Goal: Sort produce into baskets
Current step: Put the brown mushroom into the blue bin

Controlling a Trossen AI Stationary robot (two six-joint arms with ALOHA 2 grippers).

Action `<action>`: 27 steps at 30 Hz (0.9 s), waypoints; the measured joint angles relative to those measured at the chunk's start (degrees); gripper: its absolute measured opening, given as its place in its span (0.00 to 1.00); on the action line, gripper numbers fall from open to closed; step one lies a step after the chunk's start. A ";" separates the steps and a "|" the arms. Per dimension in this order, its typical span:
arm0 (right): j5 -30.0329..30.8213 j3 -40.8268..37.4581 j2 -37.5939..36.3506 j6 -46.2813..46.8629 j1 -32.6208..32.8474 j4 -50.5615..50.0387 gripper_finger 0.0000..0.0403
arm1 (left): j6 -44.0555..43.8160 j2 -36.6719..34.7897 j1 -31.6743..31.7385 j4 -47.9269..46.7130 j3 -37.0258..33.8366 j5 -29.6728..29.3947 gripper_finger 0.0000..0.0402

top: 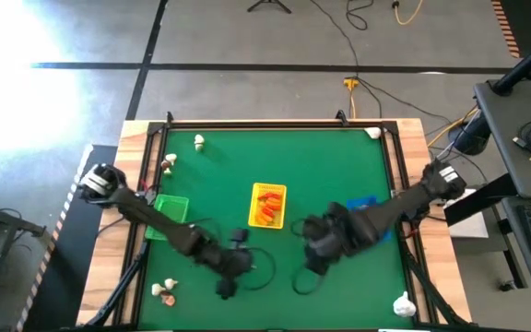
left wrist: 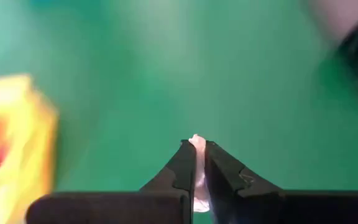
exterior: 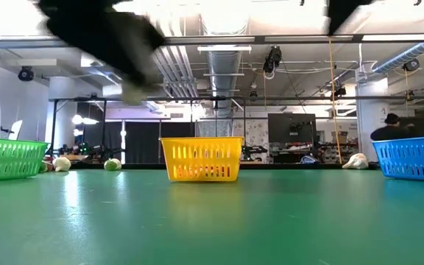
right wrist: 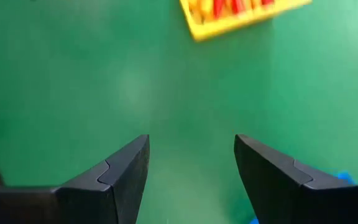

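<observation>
The left gripper (left wrist: 199, 163) is closed hard on a small pale piece (left wrist: 197, 144), of which only a whitish sliver shows between the fingertips; its kind cannot be made out. In the high view this gripper (top: 227, 288) sits low over the near part of the bench (top: 339, 166), in front of the yellow basket (top: 267, 205), which holds orange and red pieces. The right gripper (right wrist: 191, 163) stands open and empty over bare green surface beside the blue basket (top: 365, 203), largely covered by its arm. The green basket (top: 172, 209) lies at the left side. Loose pale pieces remain: near the far left edge (top: 198, 141), at the far right corner (top: 373, 134), the near left corner (top: 163, 290) and the near right corner (top: 403, 303). Judged light, rigid and smooth, such pieces would pinch best across the middle; a tip-only hold may slip. The low view shows the arms only as blurs overhead.
</observation>
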 joint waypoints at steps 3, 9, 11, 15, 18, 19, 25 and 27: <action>3.55 -4.30 0.00 6.58 5.86 1.61 0.56 | 1.36 6.39 4.37 14.24 1.16 5.15 0.00; 5.06 -15.77 0.95 20.16 15.08 17.61 0.56 | 3.46 19.61 8.37 14.69 15.10 15.44 0.00; 4.40 -18.84 1.09 24.44 17.15 24.13 0.56 | 6.51 23.36 8.39 8.93 21.02 19.22 0.00; 4.00 -22.90 2.82 28.72 19.92 29.93 0.56 | 13.46 28.34 8.78 -8.69 34.10 23.46 0.00; 4.17 -23.93 4.63 26.40 20.53 30.78 0.56 | 17.61 30.96 8.87 -24.14 43.82 23.49 0.00; 4.40 -23.93 5.36 25.24 20.57 31.03 0.56 | 18.76 31.87 8.85 -28.93 46.60 23.45 0.00; 4.40 -23.52 9.10 21.04 20.22 31.34 0.56 | 22.22 32.90 8.68 -47.33 55.52 17.17 0.00; 4.39 -23.38 9.91 20.38 20.02 31.49 0.56 | 22.16 32.86 9.00 -49.54 55.38 13.71 0.00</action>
